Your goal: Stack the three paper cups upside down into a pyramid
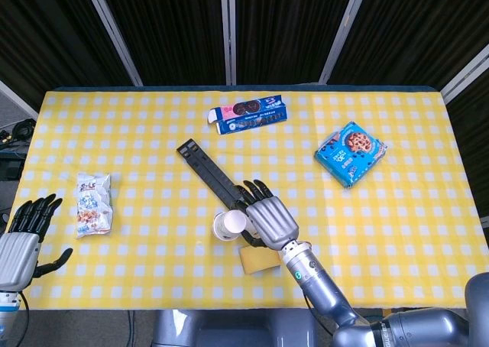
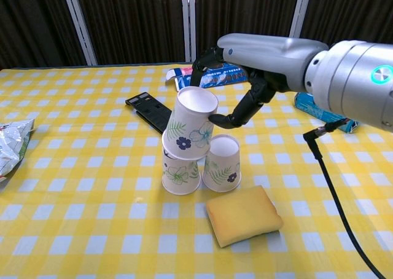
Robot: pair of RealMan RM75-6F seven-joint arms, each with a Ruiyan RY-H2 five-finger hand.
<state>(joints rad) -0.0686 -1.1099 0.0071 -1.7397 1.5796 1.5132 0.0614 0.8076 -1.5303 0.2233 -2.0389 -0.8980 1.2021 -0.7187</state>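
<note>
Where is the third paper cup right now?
In the chest view, the third cup is held tilted by the right robot hand, atop the left base cup.

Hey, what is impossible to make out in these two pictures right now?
- Head view: right base cup hidden under the right robot hand.
- Chest view: whether the top cup rests on the left cup; their outlines overlap.
- Chest view: left robot hand outside frame.
- Snack bag print too small.
</note>
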